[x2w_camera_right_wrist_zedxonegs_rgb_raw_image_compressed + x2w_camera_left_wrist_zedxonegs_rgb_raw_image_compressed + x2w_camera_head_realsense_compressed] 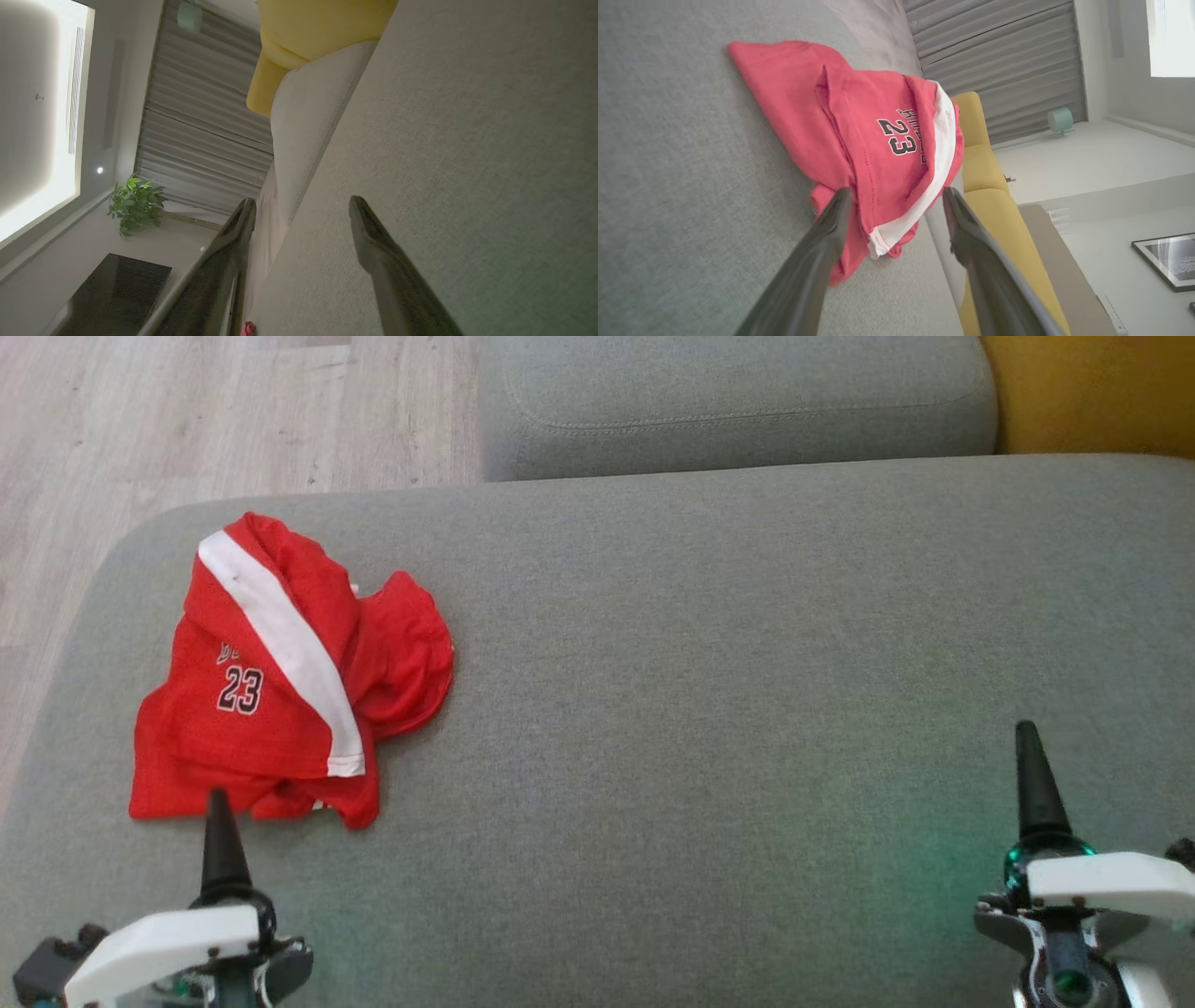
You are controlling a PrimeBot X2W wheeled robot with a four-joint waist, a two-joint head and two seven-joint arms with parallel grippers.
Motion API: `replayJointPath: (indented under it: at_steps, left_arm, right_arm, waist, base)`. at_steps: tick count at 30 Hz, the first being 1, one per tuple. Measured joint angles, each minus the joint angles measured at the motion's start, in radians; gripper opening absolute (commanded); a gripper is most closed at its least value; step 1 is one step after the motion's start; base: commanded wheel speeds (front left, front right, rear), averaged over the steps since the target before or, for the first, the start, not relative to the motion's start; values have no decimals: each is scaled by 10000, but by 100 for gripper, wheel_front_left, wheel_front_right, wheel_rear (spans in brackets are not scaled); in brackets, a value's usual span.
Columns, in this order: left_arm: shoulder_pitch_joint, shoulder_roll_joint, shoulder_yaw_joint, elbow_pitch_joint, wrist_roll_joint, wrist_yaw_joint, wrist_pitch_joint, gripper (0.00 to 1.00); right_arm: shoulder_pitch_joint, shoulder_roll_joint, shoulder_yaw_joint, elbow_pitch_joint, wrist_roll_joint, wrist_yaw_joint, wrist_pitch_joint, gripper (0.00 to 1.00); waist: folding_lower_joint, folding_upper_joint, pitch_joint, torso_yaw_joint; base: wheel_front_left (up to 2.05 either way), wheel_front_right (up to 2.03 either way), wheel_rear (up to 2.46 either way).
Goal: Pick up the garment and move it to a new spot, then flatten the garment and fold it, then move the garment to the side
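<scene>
A crumpled red garment with a white stripe and the number 23 lies on the left part of the grey sofa seat. My left gripper sits at the garment's near edge, its dark tip overlapping the hem. In the left wrist view the left gripper is open, its fingers spread in front of the garment, holding nothing. My right gripper hovers over bare cushion at the far right. In the right wrist view the right gripper is open and empty.
A grey back cushion runs along the far side of the seat, with a yellow cushion at the far right. Wooden floor lies beyond the seat's rounded left corner. A potted plant stands in the room.
</scene>
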Motion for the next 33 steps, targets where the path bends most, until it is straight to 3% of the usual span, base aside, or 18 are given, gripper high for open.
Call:
replayJointPath:
  at_steps: [12,21,33]
  left_arm:
    - [-17,0,-393,-844,1789,704,-382,100]
    - [-113,4,-976,-1076,3246,506,-604,100]
    - [-124,144,-1831,-1348,5407,612,-965,100]
  right_arm:
    - [-14,-2,510,-426,-2243,0,-366,100]
    - [-22,-4,683,-694,-3457,0,-583,100]
    - [-27,-6,974,-951,-5279,0,-938,100]
  waist:
    - [1,0,27,-37]
    - [0,0,70,-73]
    - [0,0,44,-123]
  base:
    - [0,0,0]
    - [0,0,0]
    - [0,0,0]
